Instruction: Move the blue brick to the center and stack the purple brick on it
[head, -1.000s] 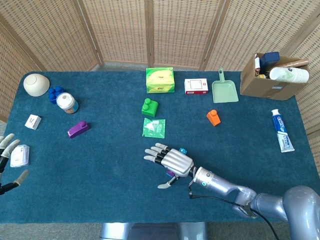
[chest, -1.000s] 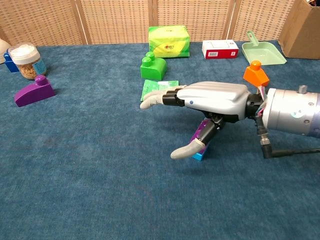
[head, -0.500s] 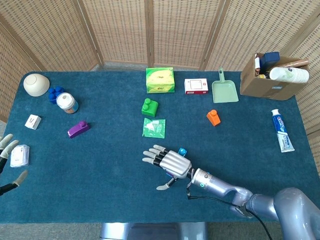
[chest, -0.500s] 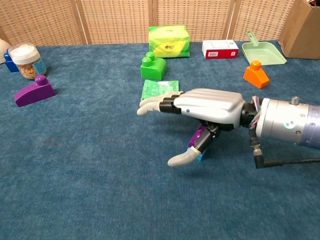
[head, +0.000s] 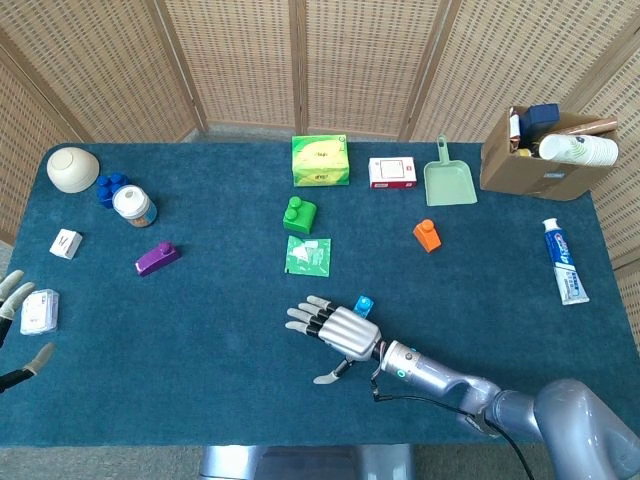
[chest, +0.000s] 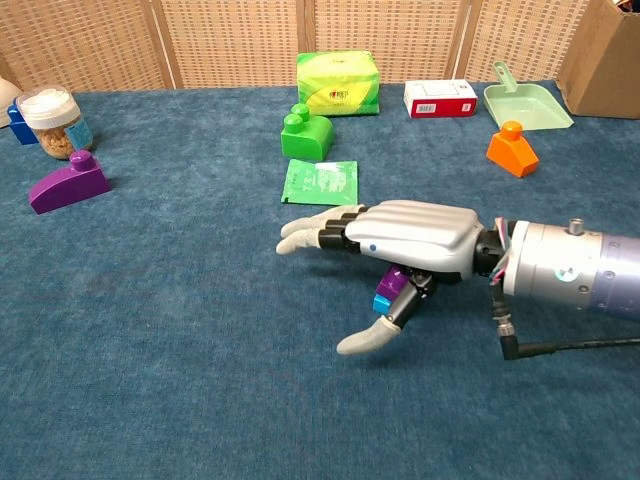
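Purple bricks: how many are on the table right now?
2. One purple brick lies at the left, below the jar. The second purple brick appears to sit on the blue brick, mostly hidden under the right hand.

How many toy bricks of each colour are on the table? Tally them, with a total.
Purple bricks: 2
Blue bricks: 2
Green brick: 1
Orange brick: 1
Total: 6

Your blue-carpeted table (head: 200, 340) holds a purple brick (head: 157, 258), green brick (head: 298, 214), orange brick (head: 427, 235), dustpan (head: 449, 180) and toothpaste (head: 565, 262).
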